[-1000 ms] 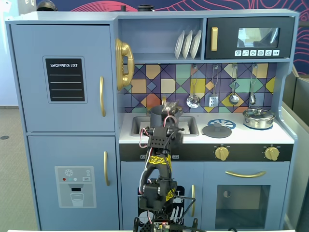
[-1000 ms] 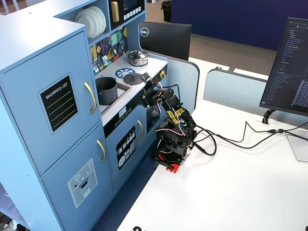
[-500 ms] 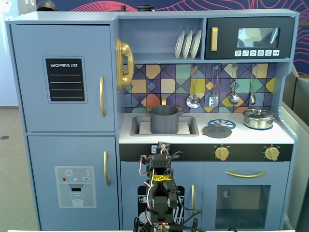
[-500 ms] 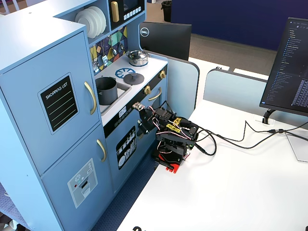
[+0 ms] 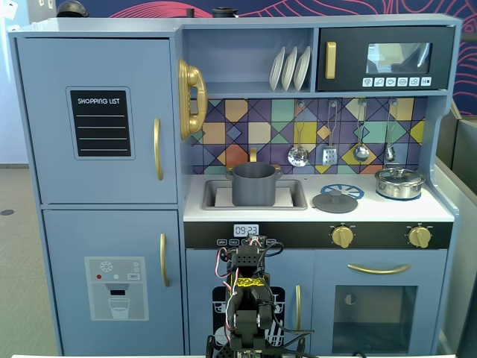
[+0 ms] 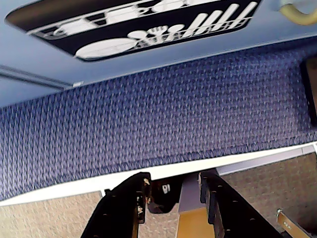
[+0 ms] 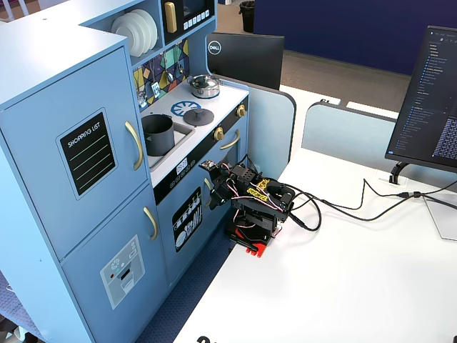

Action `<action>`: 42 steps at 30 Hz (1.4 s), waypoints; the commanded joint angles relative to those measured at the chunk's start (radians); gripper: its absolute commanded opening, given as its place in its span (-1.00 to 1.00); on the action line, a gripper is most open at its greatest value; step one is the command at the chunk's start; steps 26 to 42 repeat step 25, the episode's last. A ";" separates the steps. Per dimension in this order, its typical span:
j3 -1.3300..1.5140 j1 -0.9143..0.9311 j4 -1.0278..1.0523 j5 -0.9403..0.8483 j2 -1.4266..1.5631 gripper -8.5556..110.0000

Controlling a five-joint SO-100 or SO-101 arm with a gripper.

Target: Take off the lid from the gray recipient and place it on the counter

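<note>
Fixed views show us the gray pot (image 5: 254,184) standing uncovered in the sink (image 5: 217,195) of the blue toy kitchen, and we take that pot as our landmark. Its lid (image 5: 335,201) lies flat on the white counter (image 5: 387,210) to the right of the pot, apart from it, partly over the blue printed burner ring (image 5: 347,190). Farther right of the pot, a shiny silver pot (image 5: 399,182) with its own lid sits near the counter's end. In the other fixed view we see the same layout: the open pot (image 7: 158,133) in the sink, the lid (image 7: 197,116) beyond it, the silver pot (image 7: 205,86) farther still.

Our arm is folded low, well below the pot, in front of the cabinet doors, its base on the white table (image 7: 343,286). The gripper (image 7: 212,187) points toward the lower cabinet front, nowhere near the pot or lid.

From the wrist view we see the gripper (image 6: 171,187) at the bottom edge, its two black fingers (image 6: 128,201) spread apart with nothing between them, facing dark blue carpet (image 6: 163,119) and the cabinet's dish-rack picture (image 6: 143,25) above.
</note>
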 commanded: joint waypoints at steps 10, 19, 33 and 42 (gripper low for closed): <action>0.005 0.023 0.190 -0.087 -0.003 -0.76; 0.005 0.035 0.190 -0.087 -0.003 -0.74; 0.005 0.034 0.190 -0.087 -0.003 -0.73; 0.005 0.034 0.190 -0.087 -0.003 -0.73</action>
